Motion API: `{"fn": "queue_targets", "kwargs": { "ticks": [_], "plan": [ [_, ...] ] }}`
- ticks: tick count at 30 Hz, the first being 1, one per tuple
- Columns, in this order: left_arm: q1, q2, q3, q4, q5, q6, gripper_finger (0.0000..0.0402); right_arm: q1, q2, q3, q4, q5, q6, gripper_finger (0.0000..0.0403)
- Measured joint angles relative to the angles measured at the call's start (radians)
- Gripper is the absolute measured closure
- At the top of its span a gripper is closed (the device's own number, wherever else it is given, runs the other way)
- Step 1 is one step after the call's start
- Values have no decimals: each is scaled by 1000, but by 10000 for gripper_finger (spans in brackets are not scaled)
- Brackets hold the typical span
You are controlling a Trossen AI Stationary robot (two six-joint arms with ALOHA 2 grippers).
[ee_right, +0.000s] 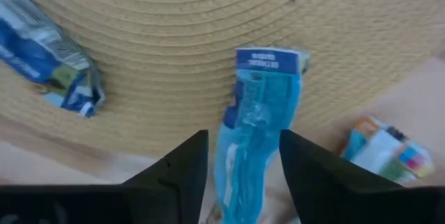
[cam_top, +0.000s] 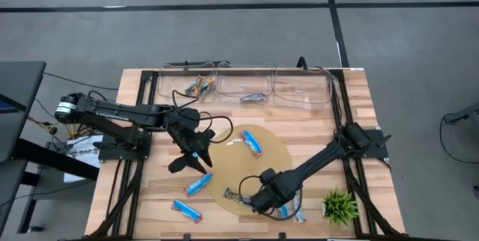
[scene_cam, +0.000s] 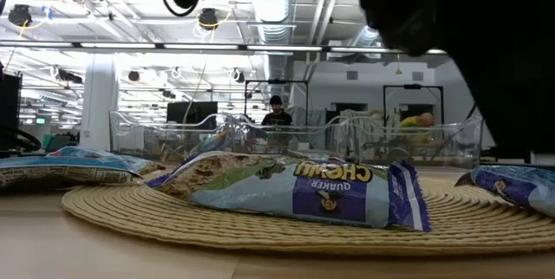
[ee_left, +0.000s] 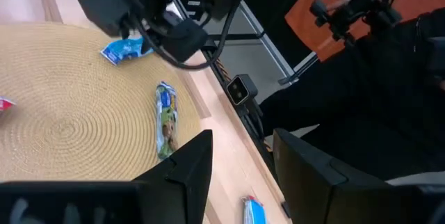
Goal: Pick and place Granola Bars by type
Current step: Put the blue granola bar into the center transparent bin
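Currently, the left gripper (cam_top: 196, 153) hovers over the left edge of the round woven mat (cam_top: 278, 151), its jaws parted with nothing between them; the left wrist view shows the table and a blue bar through the gap. On the bare wooden table (cam_top: 157, 188) in front of it lie two blue granola bars (cam_top: 197, 185), one nearer the mat and one (cam_top: 186, 210) closer to the front edge. Another blue bar (cam_top: 252, 143) rests on the mat's upper part. At the mat's front edge the right gripper (cam_top: 261, 198) is lowered, its jaws parted and straddling a bright blue bar (ee_right: 256, 137) that lies half on the mat; whether the fingers touch the wrapper cannot be told. At the table's rear, clear bins (cam_top: 247, 84) hold a multicoloured bar (cam_top: 198, 85) and a silvery-green bar (cam_top: 254, 98)
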State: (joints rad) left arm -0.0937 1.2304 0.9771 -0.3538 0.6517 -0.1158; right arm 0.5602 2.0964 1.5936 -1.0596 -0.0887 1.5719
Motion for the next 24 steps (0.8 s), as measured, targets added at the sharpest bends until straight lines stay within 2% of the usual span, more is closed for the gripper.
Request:
{"fn": "queue_targets", "kwargs": {
  "ticks": [12,19,24],
  "plan": [
    [0,0,0,-7,-3,-3,258,2,54,-29,54,-26,-34,250],
    [0,0,0,-14,-7,-10,258,1,38,-30,55,-33,-35,332],
    [0,0,0,-7,-11,-23,258,-13,-39,-30,58,47,-36,375]
  ]
}}
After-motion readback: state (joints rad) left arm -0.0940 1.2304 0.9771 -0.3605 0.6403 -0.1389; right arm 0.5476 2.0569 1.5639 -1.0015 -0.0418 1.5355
